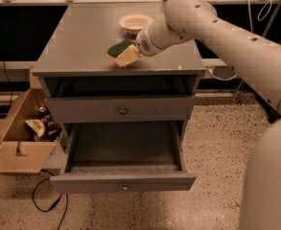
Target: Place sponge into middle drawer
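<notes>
The sponge [122, 53], pale yellow foam with a dark green layer, is tilted at the front of the cabinet top [82, 42]. My gripper [132, 51] is at the sponge's right side and appears shut on it, holding it just above the top near the front edge. The middle drawer [123, 181] stands pulled open below, with its dark tray interior [125, 145] showing and a small knob on its narrow front. The arm reaches in from the right.
A cream bowl [135, 22] sits at the back of the cabinet top. A closed drawer front with a knob [122, 110] lies between the top and the open drawer. An open cardboard box [22, 138] with items stands on the floor at left, with a cable beside it.
</notes>
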